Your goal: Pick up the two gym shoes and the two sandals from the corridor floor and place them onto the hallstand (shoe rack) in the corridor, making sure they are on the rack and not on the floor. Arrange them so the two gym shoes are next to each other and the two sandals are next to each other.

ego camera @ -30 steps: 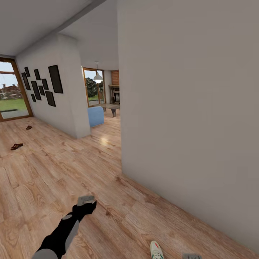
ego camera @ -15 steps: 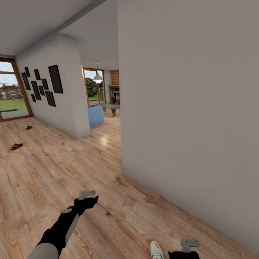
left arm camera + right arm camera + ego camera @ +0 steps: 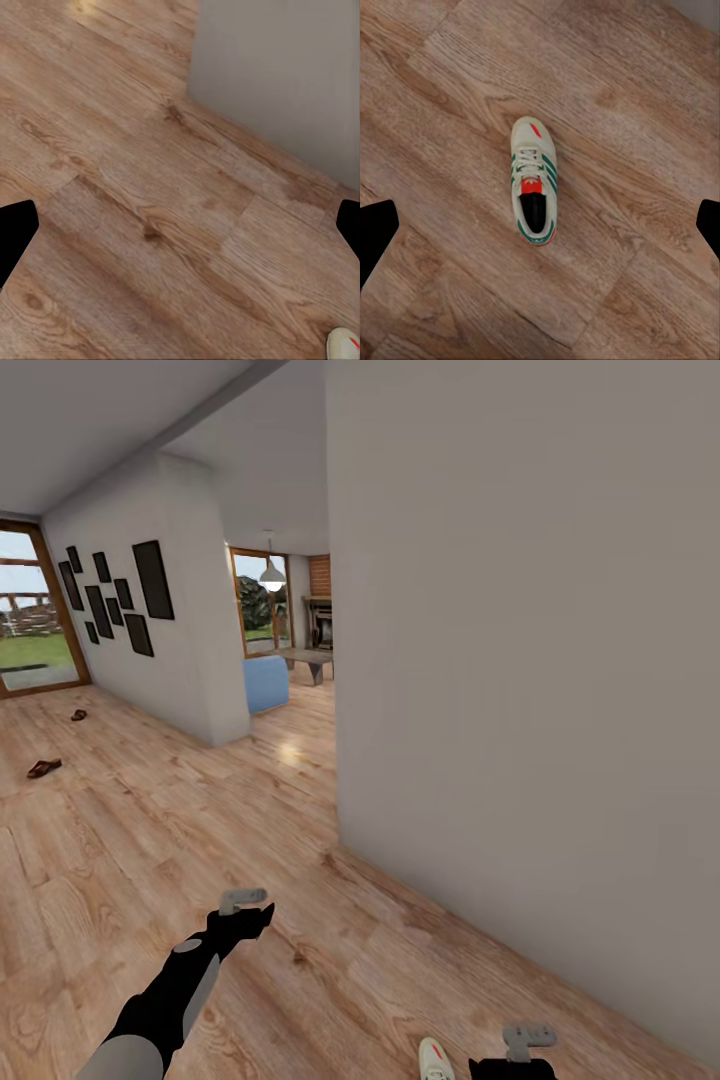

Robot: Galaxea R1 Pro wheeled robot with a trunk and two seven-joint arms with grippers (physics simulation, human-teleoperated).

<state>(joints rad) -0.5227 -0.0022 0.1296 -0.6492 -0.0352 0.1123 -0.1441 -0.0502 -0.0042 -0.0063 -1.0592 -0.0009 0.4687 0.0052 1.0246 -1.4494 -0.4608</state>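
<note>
One cream-white gym shoe with green stripes lies on the wood-plank corridor floor at the head view's lower edge, near the grey wall. The right wrist view looks straight down on this gym shoe, with my right gripper open above it, apart from it. My right gripper hangs just right of the shoe. My left gripper is open over bare floor, and the shoe's toe is at the corner of its view. Two brown sandals lie far off at the left. The other gym shoe and the hallstand are out of view.
A big grey wall takes up the right, its corner close ahead. A second wall with dark picture frames stands at the left beside a glass door. Between them an opening leads past a blue seat.
My right gripper has risen into the head view beside the gym shoe. The left gripper has moved slightly forward. The camera has shifted a little, so the shoe sits lower in the picture.
</note>
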